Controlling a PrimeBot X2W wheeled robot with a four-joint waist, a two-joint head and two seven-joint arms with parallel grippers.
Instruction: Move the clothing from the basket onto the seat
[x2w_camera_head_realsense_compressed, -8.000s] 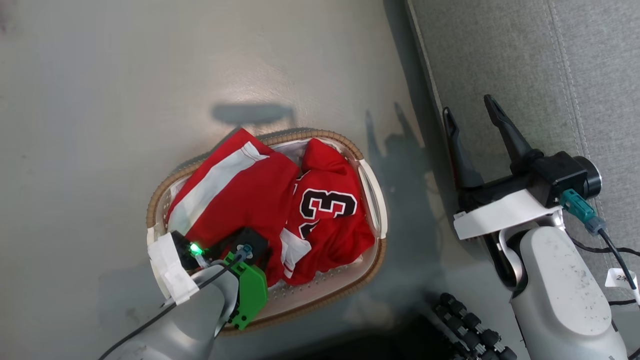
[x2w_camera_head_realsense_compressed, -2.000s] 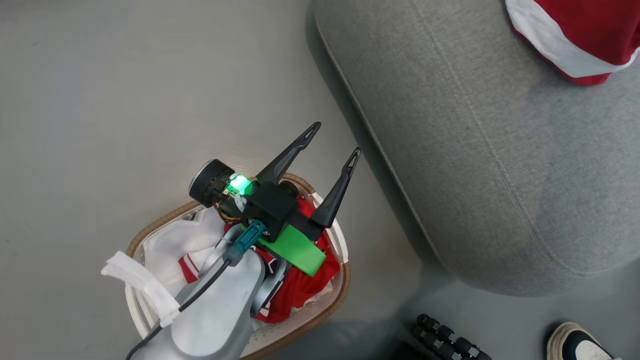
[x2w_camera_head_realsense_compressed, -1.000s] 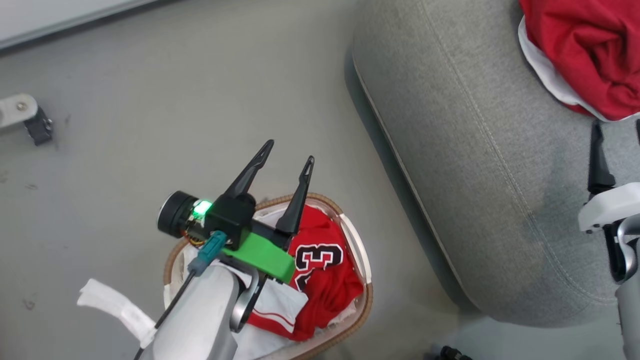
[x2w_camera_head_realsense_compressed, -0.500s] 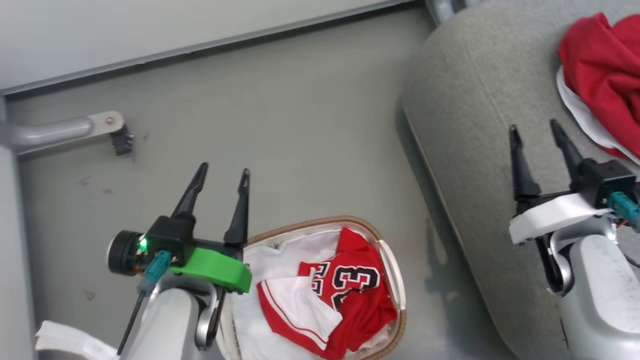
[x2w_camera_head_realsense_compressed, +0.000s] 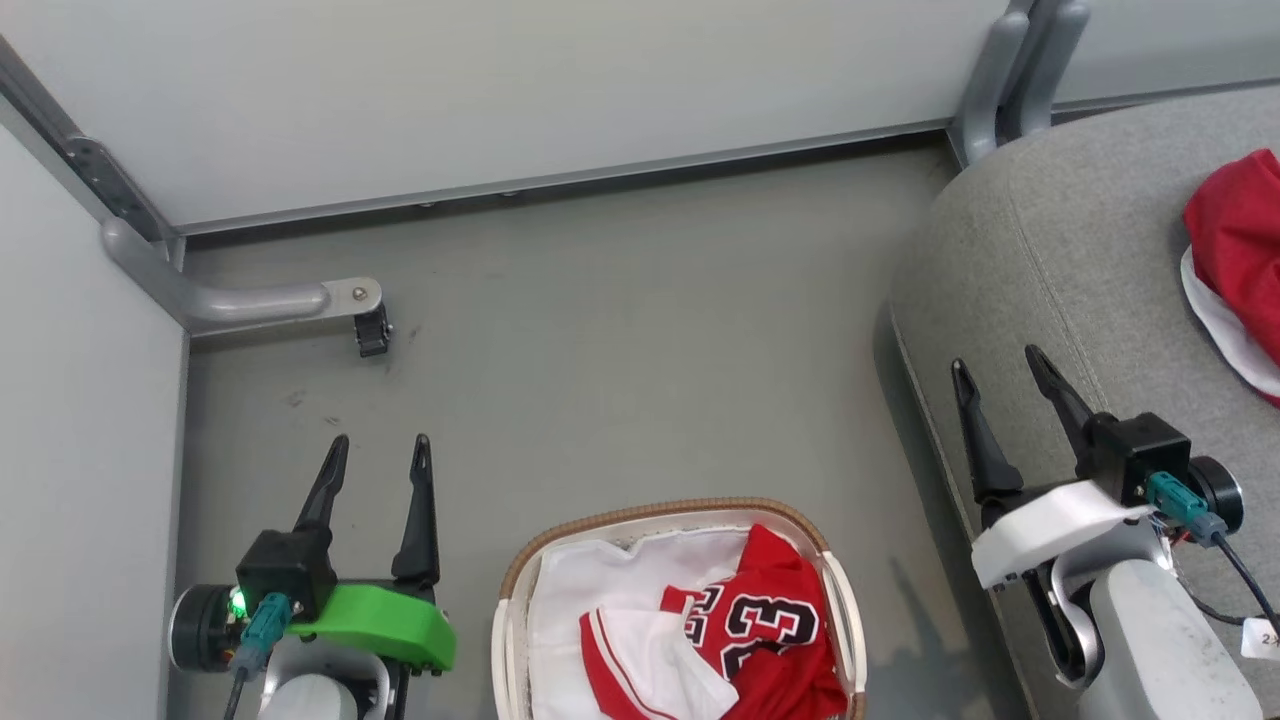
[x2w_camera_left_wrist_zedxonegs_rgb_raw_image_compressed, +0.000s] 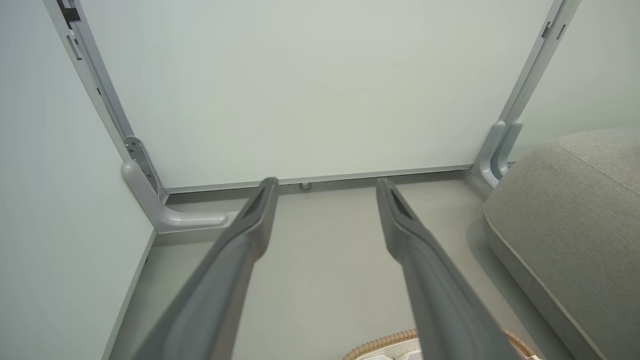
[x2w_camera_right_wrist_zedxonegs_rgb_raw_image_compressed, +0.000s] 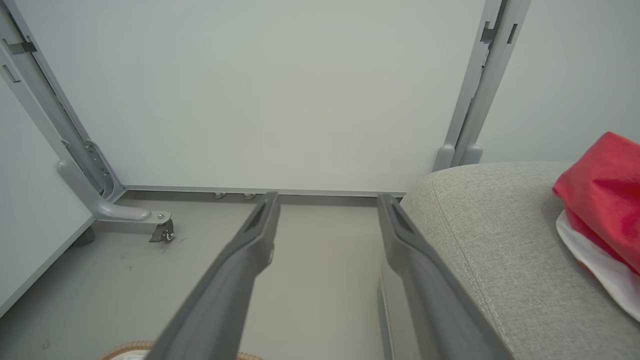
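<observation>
Loosely crumpled red jersey (x2w_camera_head_realsense_compressed: 775, 650) lies in oval woven-rimmed basket (x2w_camera_head_realsense_compressed: 660, 509).

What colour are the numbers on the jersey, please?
Black with white edges on the jersey; head view.

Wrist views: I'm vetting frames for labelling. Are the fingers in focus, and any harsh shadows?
Left wrist view: left gripper blurs toward the bottom edge; right wrist view: right gripper likewise, seat weave crisp; head view: even light, faint shadow beside the basket.
</observation>
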